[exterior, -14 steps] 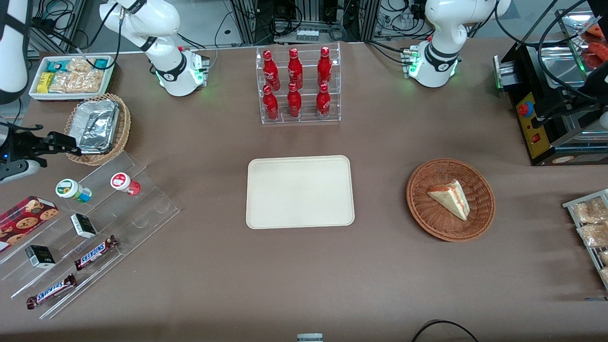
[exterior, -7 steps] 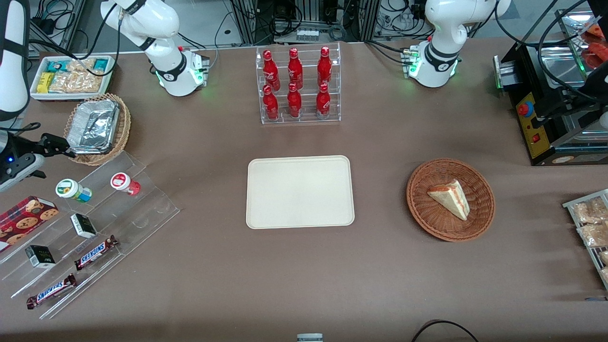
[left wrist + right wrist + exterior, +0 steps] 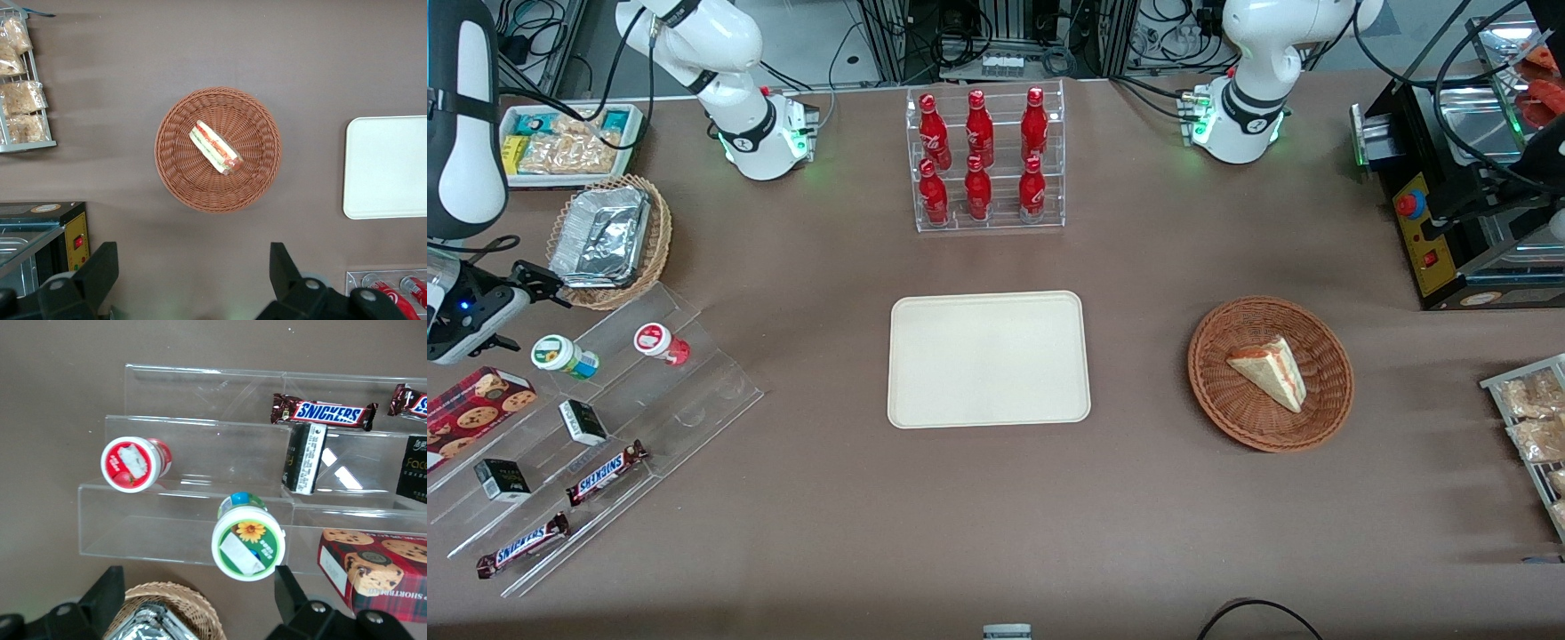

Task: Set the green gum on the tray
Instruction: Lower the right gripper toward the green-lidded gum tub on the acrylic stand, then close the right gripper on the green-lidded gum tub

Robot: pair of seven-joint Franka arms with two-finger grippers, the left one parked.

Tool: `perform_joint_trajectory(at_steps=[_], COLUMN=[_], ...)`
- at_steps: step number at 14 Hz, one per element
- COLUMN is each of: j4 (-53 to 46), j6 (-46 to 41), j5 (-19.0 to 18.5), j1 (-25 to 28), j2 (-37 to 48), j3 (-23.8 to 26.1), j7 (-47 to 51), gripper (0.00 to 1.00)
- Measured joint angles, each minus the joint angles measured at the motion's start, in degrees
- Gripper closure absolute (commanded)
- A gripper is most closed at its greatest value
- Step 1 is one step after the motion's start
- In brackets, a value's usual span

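In the front view, taking twelve o'clock as away from the camera, the cream tray (image 3: 987, 358) lies flat mid-counter with nothing on it. The green gum (image 3: 554, 352) is well apart from it at nine o'clock, on an upper step of a clear stepped stand (image 3: 711, 391) toward the working arm's end of the counter. A red-lidded bottle (image 3: 656, 341) sits on the next step, at three o'clock from the gum. The gripper (image 3: 535, 283) hangs at about eleven o'clock from the gum, close to the wicker basket (image 3: 660, 240) that holds a foil dish, and is not touching the gum. A cookie box (image 3: 476, 400) shares the gum's step, and Snickers bars (image 3: 605, 471) occupy the lowest step. A rack of red bottles (image 3: 983, 160) stands at twelve o'clock from the tray, and a basket (image 3: 1334, 382) with a sandwich wedge (image 3: 1267, 369) at three o'clock.

The left wrist view shows that sandwich (image 3: 215, 148) in its basket (image 3: 173, 167), with the tray's (image 3: 387, 167) edge at three o'clock from it.

In the right wrist view the gripper (image 3: 199, 580) is spread wide, holding nothing. The green gum (image 3: 248, 542) sits below it, lid facing the camera, roughly between the lines of the two fingers. The red-lidded bottle (image 3: 131, 463) sits one step away on the stand (image 3: 200, 393), the cookie box (image 3: 373, 567) is beside the gum, and the wicker basket (image 3: 180, 597) shows between the fingers.
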State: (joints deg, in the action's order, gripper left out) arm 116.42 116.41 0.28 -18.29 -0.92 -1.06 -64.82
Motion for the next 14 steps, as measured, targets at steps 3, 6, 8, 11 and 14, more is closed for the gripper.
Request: perform_joint_trajectory(at_steps=[3, 6, 8, 11, 14], j4=[1.0, 1.0, 1.0, 1.0, 1.1], j6=[2.8, 5.3, 6.6, 7.4, 8.5], j5=[0.0, 0.0, 0.0, 0.0, 0.0], j1=[-0.3, -1.0, -1.1, -1.1, -1.1], j2=[-0.7, -2.3, -3.3, -4.6, -5.7], j3=[0.0, 0.0, 0.0, 0.0, 0.0], j7=[-0.9, -1.7, -1.9, -1.9, -1.9], gripper=[0.00, 0.00, 0.00, 0.00, 0.53])
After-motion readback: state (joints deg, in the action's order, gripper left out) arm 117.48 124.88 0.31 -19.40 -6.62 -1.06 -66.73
